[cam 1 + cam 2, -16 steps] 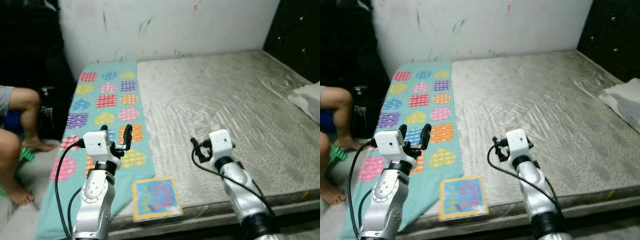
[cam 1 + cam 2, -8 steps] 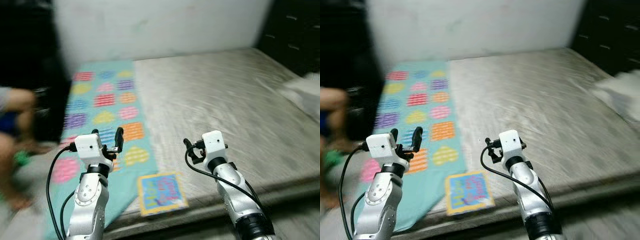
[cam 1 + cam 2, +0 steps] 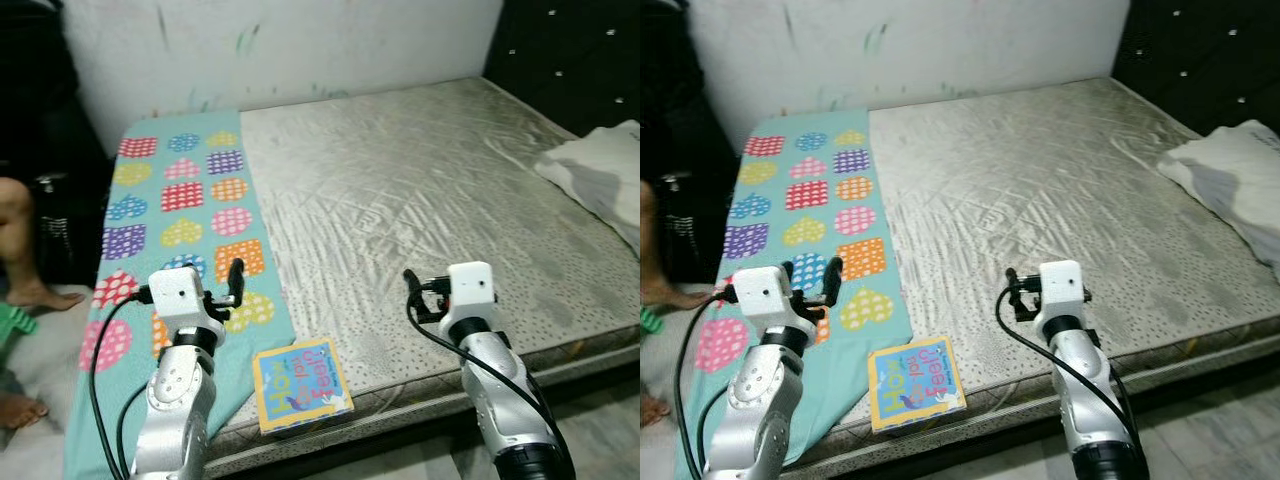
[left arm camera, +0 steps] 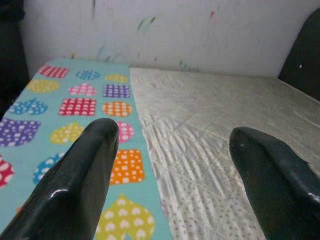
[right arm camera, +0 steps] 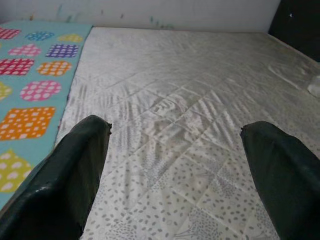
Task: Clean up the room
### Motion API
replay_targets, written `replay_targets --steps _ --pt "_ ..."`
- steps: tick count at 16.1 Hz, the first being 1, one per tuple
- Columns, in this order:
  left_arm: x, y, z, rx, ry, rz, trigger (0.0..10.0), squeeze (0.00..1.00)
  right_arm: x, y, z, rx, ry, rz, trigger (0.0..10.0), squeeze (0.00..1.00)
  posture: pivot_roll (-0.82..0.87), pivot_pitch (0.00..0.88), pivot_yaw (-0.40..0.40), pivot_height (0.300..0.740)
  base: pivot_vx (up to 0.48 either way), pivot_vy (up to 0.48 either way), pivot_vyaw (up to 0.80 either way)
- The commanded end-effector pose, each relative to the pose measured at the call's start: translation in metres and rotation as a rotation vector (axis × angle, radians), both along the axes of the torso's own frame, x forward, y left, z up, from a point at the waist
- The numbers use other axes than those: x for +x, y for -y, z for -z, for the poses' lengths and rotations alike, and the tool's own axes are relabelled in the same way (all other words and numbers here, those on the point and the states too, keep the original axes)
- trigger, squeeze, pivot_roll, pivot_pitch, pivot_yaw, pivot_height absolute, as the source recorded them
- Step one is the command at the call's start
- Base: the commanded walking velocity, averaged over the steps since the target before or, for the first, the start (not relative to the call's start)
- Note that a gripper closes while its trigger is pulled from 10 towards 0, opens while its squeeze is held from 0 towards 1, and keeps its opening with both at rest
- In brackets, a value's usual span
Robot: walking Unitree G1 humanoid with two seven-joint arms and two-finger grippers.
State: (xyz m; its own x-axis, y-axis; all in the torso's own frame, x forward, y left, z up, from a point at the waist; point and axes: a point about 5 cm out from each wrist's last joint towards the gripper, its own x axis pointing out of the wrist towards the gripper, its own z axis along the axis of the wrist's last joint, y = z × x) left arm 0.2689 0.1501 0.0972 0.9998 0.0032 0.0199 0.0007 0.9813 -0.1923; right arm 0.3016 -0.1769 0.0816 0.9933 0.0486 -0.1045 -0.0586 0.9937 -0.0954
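A colourful children's book (image 3: 300,385) lies flat at the front edge of the bare grey mattress (image 3: 430,190). Beside it, a teal blanket (image 3: 175,205) printed with coloured hearts covers the mattress's left strip and hangs over the front. My left gripper (image 3: 812,275) hovers open over the blanket's near end, just left of and beyond the book. My right gripper (image 3: 420,295) hovers open over bare mattress to the book's right. In the left wrist view the black fingers (image 4: 82,185) frame the blanket's edge; in the right wrist view the fingers (image 5: 70,175) frame quilted mattress.
A white pillow (image 3: 600,175) lies at the mattress's right edge. A person's leg and bare feet (image 3: 22,290) are on the floor at the far left. A scribbled white wall (image 3: 280,45) stands behind the bed, with a dark headboard (image 3: 570,60) at the right.
The whole picture has shifted and sharpened: the camera has turned, bringing more of the pillow and headboard into view. Both arms hold the same raised pose, fingers still open.
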Motion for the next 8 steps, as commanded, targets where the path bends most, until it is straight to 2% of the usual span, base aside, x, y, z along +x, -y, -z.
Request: replay_targets --steps 1,2,4,5,6,7,8 --pt "-0.004 -0.002 0.004 -0.014 -0.022 -0.005 10.0 0.0 -0.001 0.005 -0.005 0.012 0.026 0.042 10.0 0.0 -0.21 0.0 0.101 0.74 0.0 0.0 0.0" --pt "-0.01 -0.007 0.009 -0.047 -0.039 -0.012 10.0 0.0 -0.001 0.011 -0.014 -0.03 0.088 0.086 10.0 0.0 -0.2 0.0 0.108 0.74 0.0 0.0 0.0" --pt "-0.02 -0.021 0.015 -0.042 -0.085 -0.094 10.0 0.0 -0.005 0.02 -0.023 0.066 0.13 0.136 10.0 0.0 -0.19 0.0 0.117 0.74 0.0 0.0 0.0" --pt "-0.027 -0.029 0.014 0.004 -0.071 -0.11 10.0 0.0 -0.011 0.029 -0.026 0.035 0.169 0.188 10.0 0.0 -0.18 0.0 0.128 0.74 0.0 0.0 0.0" --pt "-0.029 -0.035 0.014 0.013 -0.07 -0.133 10.0 0.0 -0.013 0.033 -0.027 -0.011 0.191 0.2 10.0 0.0 -0.18 0.0 0.131 0.74 0.0 0.0 0.0" --pt "-0.033 -0.043 0.015 -0.01 -0.089 -0.161 10.0 0.0 -0.019 0.039 -0.025 0.0 0.176 0.251 10.0 0.0 -0.18 0.0 0.13 0.74 0.0 0.0 0.0" --pt "-0.033 -0.044 0.012 -0.019 -0.08 -0.15 10.0 0.0 -0.019 0.039 -0.027 0.025 0.173 0.253 10.0 0.0 -0.18 0.003 0.126 0.74 0.0 0.0 0.0"
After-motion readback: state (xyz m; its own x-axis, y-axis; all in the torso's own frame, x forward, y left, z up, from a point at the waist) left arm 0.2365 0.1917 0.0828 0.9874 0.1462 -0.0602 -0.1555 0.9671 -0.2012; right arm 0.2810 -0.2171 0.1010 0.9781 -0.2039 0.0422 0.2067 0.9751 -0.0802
